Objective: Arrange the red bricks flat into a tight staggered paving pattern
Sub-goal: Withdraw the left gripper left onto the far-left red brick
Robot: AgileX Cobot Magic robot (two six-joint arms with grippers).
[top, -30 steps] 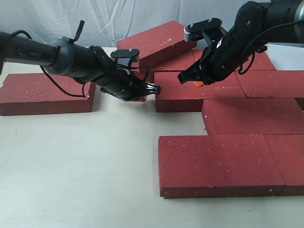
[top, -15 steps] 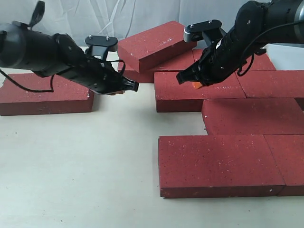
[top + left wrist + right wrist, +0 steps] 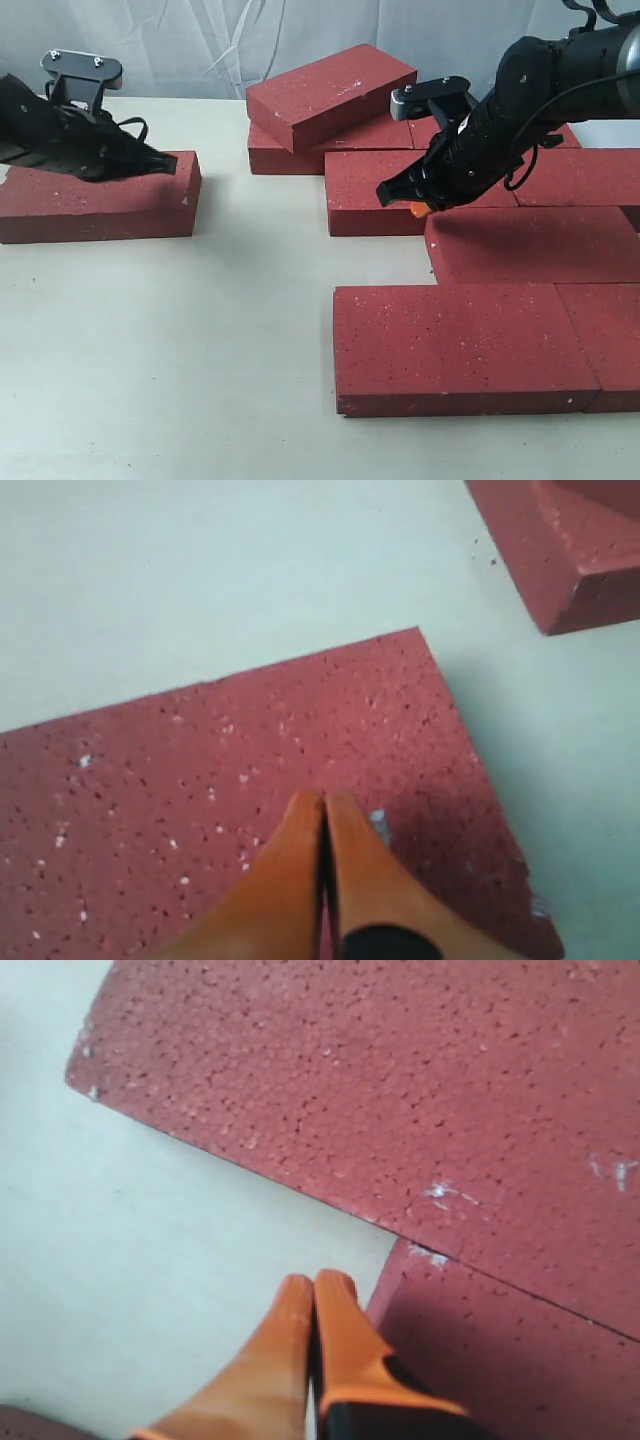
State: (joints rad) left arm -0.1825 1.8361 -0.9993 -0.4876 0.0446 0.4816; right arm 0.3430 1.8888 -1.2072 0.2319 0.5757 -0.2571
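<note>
- A pale table (image 3: 200, 350) stands before a creased white backdrop (image 3: 200, 40). The red bricks are spread across it in three groups.
- Far left, a lone brick (image 3: 90, 200) lies flat and well apart from the others. Its long axis runs across the exterior view, parallel to the laid rows.
- The left gripper (image 3: 168, 165) sits over this brick's end nearest the pattern, its orange fingers (image 3: 300, 850) pressed together and holding nothing. Whether they touch the top face cannot be told.
- In the middle, a tilted brick (image 3: 335, 85) leans on another, not yet flat.
- The right gripper (image 3: 400, 198) has its fingers (image 3: 345, 1330) pressed together and empty, over the gap at a corner of the laid bricks (image 3: 460, 345).
- The left arm is clearly nearer the lone brick, which probably has to travel rightward along its long axis.
</note>
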